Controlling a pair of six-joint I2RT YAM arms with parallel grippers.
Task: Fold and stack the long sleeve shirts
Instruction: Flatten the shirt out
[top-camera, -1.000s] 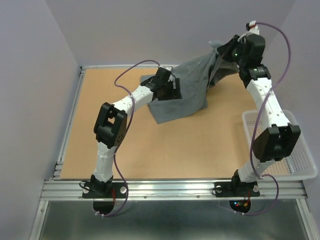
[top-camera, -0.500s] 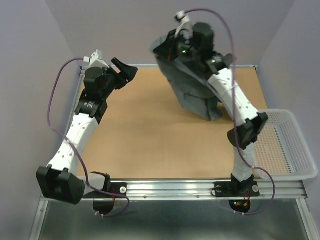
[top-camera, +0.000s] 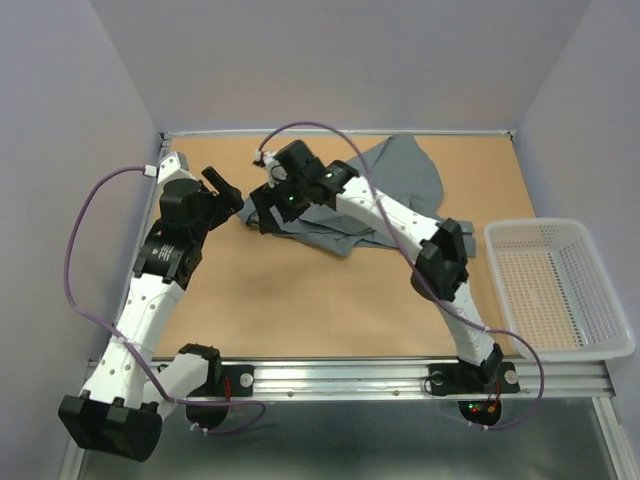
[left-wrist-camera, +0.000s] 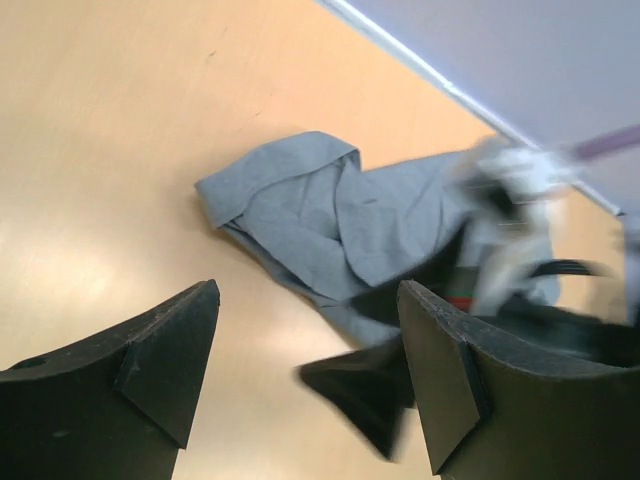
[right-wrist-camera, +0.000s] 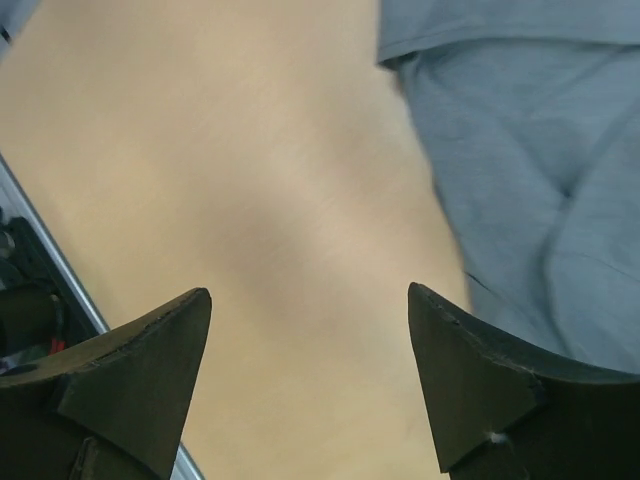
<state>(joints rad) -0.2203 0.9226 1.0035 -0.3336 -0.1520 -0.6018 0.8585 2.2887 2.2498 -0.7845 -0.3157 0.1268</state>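
The grey long sleeve shirt (top-camera: 395, 190) lies crumpled on the wooden table (top-camera: 330, 300) at the back centre, free of both grippers. My right gripper (top-camera: 264, 212) hangs low by the shirt's left edge, reaching across from the right. Its jaws stand open with only bare table between them (right-wrist-camera: 310, 320), and the shirt (right-wrist-camera: 530, 150) lies off to their right. My left gripper (top-camera: 228, 186) is at the back left, open and empty (left-wrist-camera: 305, 330). It points at the shirt (left-wrist-camera: 320, 215), with the blurred right gripper just beyond its fingers.
A white mesh basket (top-camera: 560, 290) sits at the table's right edge. The right arm's links stretch over the shirt's near side. Purple cables loop off both arms. A metal rail (top-camera: 350, 375) runs along the near edge, and walls close in the back and sides.
The right arm swung the shirt down from the air onto the table, leftward, and let go as its jaws opened. The left arm, first beside the shirt, has pulled back to the left.
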